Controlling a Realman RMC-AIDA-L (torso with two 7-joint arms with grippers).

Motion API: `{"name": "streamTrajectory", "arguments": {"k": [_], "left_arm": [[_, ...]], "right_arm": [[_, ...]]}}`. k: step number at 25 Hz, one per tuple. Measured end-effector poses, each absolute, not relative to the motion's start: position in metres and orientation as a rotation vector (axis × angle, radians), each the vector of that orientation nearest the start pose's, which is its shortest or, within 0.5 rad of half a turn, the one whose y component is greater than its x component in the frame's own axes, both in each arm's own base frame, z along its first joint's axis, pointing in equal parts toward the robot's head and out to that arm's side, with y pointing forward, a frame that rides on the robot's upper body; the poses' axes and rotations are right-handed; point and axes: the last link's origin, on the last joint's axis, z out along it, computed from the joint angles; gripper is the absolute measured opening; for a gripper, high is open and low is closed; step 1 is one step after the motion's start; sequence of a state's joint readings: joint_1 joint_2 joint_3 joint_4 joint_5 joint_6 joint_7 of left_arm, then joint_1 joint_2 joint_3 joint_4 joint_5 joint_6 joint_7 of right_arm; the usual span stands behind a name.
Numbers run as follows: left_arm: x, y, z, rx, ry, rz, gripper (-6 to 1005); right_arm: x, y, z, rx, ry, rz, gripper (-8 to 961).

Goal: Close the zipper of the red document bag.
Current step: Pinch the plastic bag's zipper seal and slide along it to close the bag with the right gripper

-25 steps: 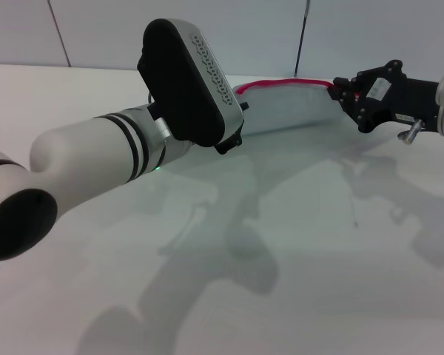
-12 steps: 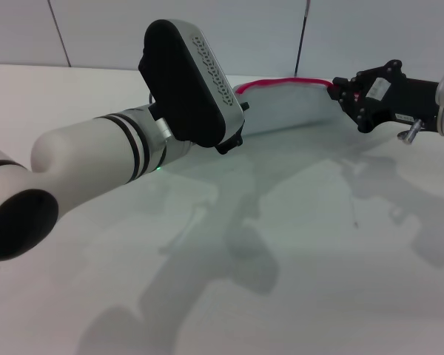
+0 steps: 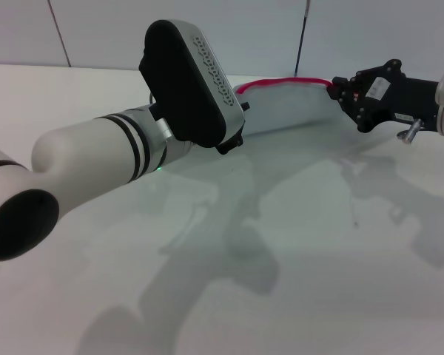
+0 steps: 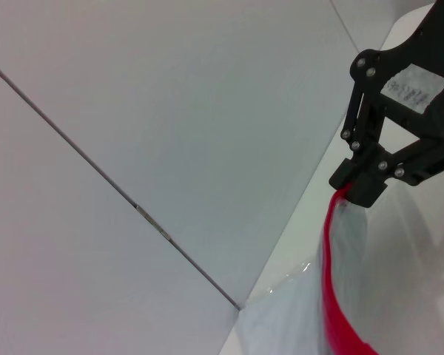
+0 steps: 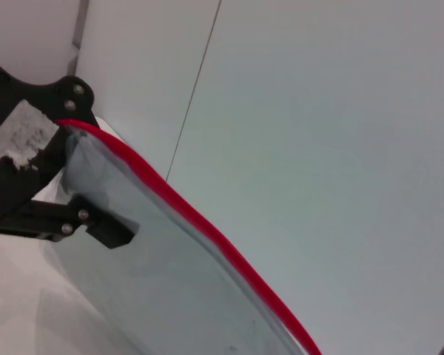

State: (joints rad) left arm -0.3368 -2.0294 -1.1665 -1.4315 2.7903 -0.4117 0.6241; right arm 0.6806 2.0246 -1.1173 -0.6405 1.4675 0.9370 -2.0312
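The red document bag (image 3: 288, 109) stands on its long edge at the back of the table, pale and translucent, stretched between my two grippers. The zipper (image 3: 281, 80) runs as a thin red line along its top edge. My right gripper (image 3: 339, 92) is shut on the zipper's right end, and the left wrist view shows it (image 4: 357, 188) pinching the red strip (image 4: 333, 296). My left gripper (image 5: 72, 174) is shut on the bag's other corner (image 5: 155, 281), below the zipper (image 5: 207, 229). In the head view my own left wrist hides it. The slider does not show.
My left forearm (image 3: 96, 159) and its black wrist housing (image 3: 189, 81) fill the left foreground of the head view. The white table (image 3: 303, 244) spreads in front of the bag. A pale panelled wall (image 3: 244, 33) stands close behind it.
The red zipper edge looks the same as a second ago. Both arms have hardly moved.
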Motion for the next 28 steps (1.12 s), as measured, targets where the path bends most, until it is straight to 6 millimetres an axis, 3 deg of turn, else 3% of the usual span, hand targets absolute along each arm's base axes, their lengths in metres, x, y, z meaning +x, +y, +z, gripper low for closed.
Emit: {"name": "streamTrajectory", "arguments": {"k": [28], "left_arm": [[-0.1420, 0.3642, -0.0507, -2.259, 0.055, 0.007, 79]], "right_arm": [[0.2126, 0.4301, -0.0062, -2.469, 0.073, 0.333, 37]]}}
